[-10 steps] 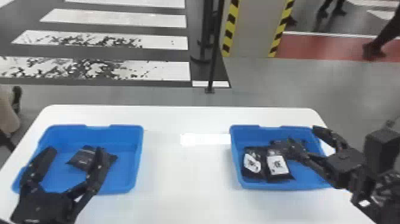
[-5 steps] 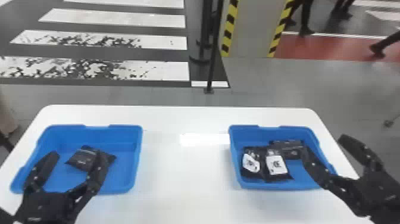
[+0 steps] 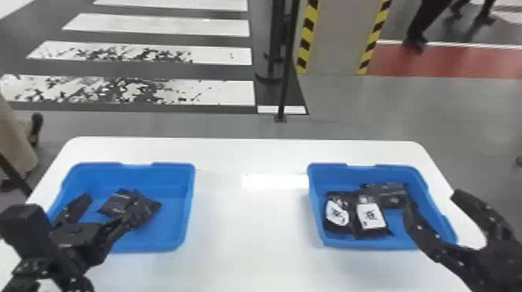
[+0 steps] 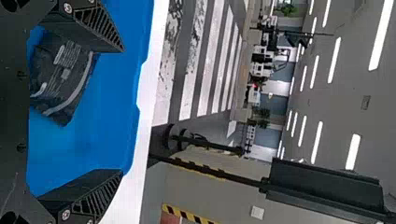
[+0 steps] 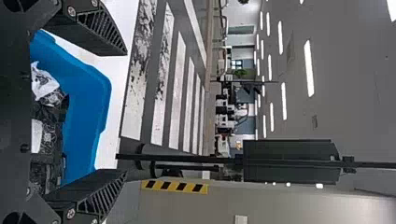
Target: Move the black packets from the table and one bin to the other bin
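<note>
Hanging over the left end of the white worktop (image 3: 248, 233), the left gripper (image 3: 110, 205) has its two black fingers spread wide, with nothing held between them. Beneath it, on the worktop's left part, sits a blue bin (image 3: 97, 169), and in it a black packet (image 3: 116, 204) lies near one finger. Beyond the worktop's far edge on this side, the dark floor is painted with white crossing stripes (image 3: 217, 91), the nearer ones worn and flecked with black.

Between the bins, the worktop is smooth and bare, with a bright patch of glare toward its far edge. Past that edge stands a thin black post (image 3: 287, 70) on the grey floor (image 3: 427, 112), and just right of it, also beyond the worktop, a pale pillar (image 3: 336, 39) with yellow and black striped edges.

On the worktop's right part sits the second blue bin (image 3: 326, 169). Two black packets with white labels lie side by side in it, a left one (image 3: 337, 213) and a right one (image 3: 371, 219), with more dark packaging (image 3: 384, 190) behind them. At the worktop's right end, the right gripper (image 3: 432, 198) is wide open and empty, one finger over the bin. A red floor strip (image 3: 466, 62) runs farther back, beyond the worktop. High above worktop level, strip lights (image 5: 309, 67) line the grey ceiling (image 5: 345, 93).
</note>
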